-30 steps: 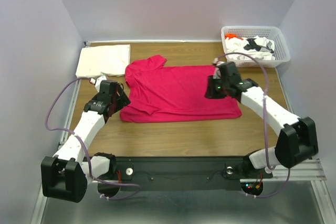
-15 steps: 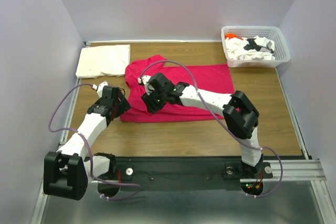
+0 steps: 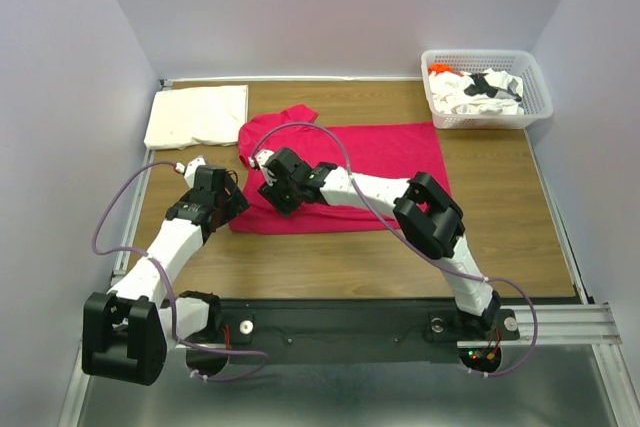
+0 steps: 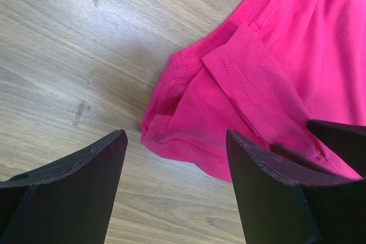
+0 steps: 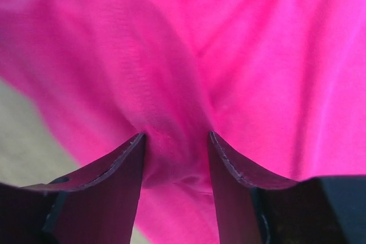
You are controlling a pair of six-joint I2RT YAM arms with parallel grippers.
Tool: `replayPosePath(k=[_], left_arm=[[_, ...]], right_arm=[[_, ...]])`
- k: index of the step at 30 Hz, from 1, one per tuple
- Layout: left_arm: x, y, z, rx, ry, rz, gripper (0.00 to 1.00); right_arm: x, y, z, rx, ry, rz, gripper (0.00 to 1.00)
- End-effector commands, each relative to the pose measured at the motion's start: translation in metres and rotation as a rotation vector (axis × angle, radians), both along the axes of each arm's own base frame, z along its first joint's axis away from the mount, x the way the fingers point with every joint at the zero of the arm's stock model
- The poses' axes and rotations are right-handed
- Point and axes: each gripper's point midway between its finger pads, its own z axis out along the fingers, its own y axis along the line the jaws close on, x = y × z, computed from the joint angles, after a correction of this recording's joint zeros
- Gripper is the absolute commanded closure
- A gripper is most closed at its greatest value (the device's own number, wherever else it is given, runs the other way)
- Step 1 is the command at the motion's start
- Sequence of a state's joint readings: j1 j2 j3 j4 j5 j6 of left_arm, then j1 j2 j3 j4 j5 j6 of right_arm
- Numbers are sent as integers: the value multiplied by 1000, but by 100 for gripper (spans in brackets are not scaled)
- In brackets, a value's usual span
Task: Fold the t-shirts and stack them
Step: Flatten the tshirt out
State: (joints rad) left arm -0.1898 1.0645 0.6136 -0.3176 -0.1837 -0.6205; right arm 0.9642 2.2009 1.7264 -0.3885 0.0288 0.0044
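While right gripper (image 5: 174,144) is part open at bunched cloth of magenta t-shirt (image 3: 380,147), left gripper (image 4: 174,138) hangs wide open, empty, above sleeve (image 4: 251,78). Step, likely: side fold. Next: close grippers on cloth.

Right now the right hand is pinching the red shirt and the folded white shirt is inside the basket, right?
Not quite. The right gripper is part open at the red shirt, not pinching it yet, and the folded cream-white shirt lies on the table at its far left corner, not inside the basket. The top external view shows it.
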Motion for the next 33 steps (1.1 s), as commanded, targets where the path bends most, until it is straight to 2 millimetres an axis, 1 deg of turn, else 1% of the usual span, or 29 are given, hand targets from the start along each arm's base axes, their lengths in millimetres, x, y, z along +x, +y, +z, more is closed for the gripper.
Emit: replayPosePath(k=[1,5,6,9,11,15,16,18,19,20,22,26,27,28,29,30,31,33], left_arm=[[1,-1,4,-3,-31,-6,18],[1,-1,3,-2,-31,-9,19],[0,-1,3,-1,-28,-10,18],[0,-1,1,-1,-25,-11,18],[0,-2,1,-4,-26,-13,19],[-1,-3,-2,-4,-14,-20,18],[-1,-3,-3,-4,-11,-20,18],[-1,-4,-3,-6,-9,-23,19],[-1,-4,-3,-6,-8,-27,19],[-1,-4,-4,-6,-6,-29,18],[-1,-7,-5,-14,-6,-41,18],[1,-16,-8,-48,6,-78,19],[3,-22,-7,-73,1,-102,18],[5,-26,-5,-88,-6,-113,18],[6,-30,-4,-99,-12,-127,18],[9,-34,0,-109,-25,-137,16],[12,-38,3,-120,-40,-153,16],[17,-44,8,-131,-61,-169,15]], right_arm=[[28,-5,17,-41,-148,-73,49],[45,-19,25,-41,-170,-134,50],[53,-25,29,-30,-167,-163,50],[65,-35,33,-23,-169,-196,50],[75,-43,36,-3,-157,-250,50],[90,-57,34,39,-105,-317,50],[97,-66,34,47,-96,-348,50],[102,-73,33,74,-62,-394,50],[108,-82,36,89,-54,-421,50],[108,-84,35,106,-28,-448,50],[111,-89,44,152,3,-456,50],[101,-80,62,203,28,-378,50],[95,-76,63,218,53,-349,50],[93,-76,66,224,55,-340,49],[91,-77,73,233,50,-332,49],[89,-78,75,235,50,-333,49],[87,-82,81,237,39,-338,49],[84,-88,85,232,26,-346,49]])
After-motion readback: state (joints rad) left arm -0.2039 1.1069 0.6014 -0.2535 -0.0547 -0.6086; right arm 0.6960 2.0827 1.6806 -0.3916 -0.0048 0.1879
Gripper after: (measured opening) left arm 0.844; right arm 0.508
